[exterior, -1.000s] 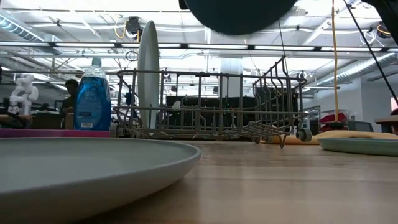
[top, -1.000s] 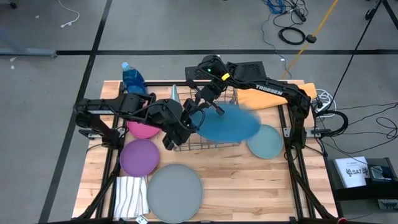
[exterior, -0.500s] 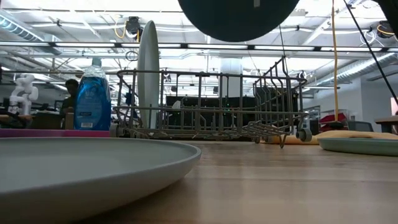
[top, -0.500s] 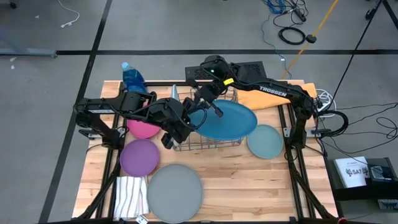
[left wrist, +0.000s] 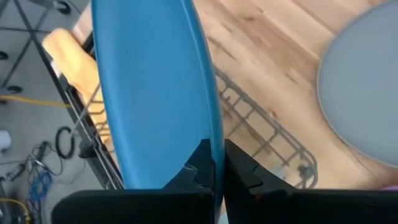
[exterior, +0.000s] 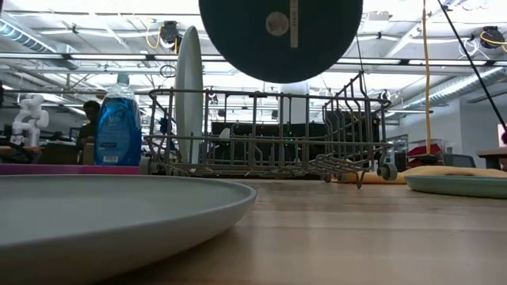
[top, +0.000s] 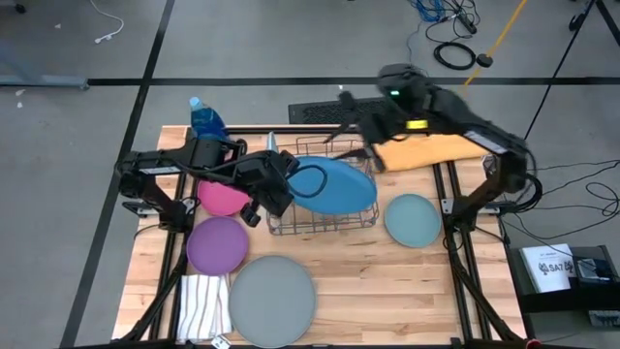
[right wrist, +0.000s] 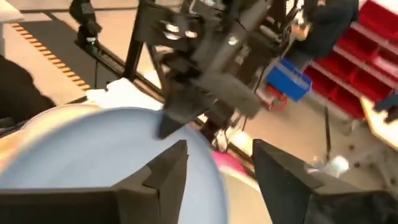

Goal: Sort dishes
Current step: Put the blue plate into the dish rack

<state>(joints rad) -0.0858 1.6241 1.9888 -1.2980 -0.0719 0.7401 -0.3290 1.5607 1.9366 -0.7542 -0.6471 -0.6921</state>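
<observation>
Two black arms, angular dark fingers (left wrist: 200, 169)

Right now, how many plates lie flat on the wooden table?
4: magenta plate by the left arm, purple plate below it, grey plate at the near edge, pale teal plate right of the rack.

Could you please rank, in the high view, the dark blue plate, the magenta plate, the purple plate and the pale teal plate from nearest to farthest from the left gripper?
From the left gripper:
1. Dark blue plate: clamped in that gripper, over the rack.
2. Magenta plate: just left of it.
3. Purple plate: left and toward the table's front.
4. Pale teal plate: far across, right of the rack.
</observation>
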